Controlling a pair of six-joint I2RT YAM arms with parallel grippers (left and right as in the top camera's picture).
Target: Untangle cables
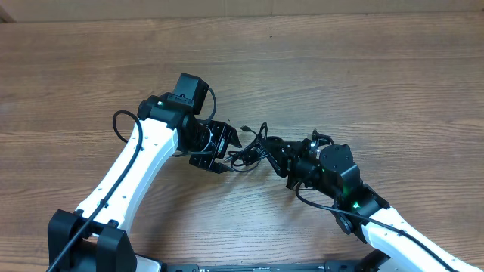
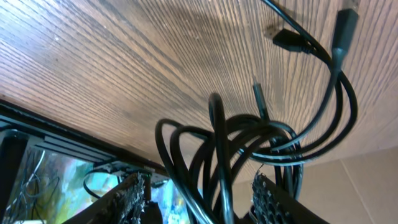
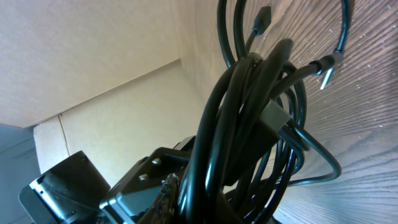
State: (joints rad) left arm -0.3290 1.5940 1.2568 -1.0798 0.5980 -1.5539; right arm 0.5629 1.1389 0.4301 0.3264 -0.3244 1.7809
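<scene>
My right gripper (image 1: 278,151) is pinching the thin black plug-ended cables (image 1: 253,149) mid-frame | left gripper (image 2: 199,199) is straddling strands, jaws spread | bundle sitting knotted: nothing freed, all untangling remaining

Bright, even light, faint shadows; nearest cables (image 3: 236,124) blur in wrist views.

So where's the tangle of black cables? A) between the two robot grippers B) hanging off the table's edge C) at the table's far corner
A: the overhead view shows the cables bunched right between the left gripper and the right gripper.
</scene>
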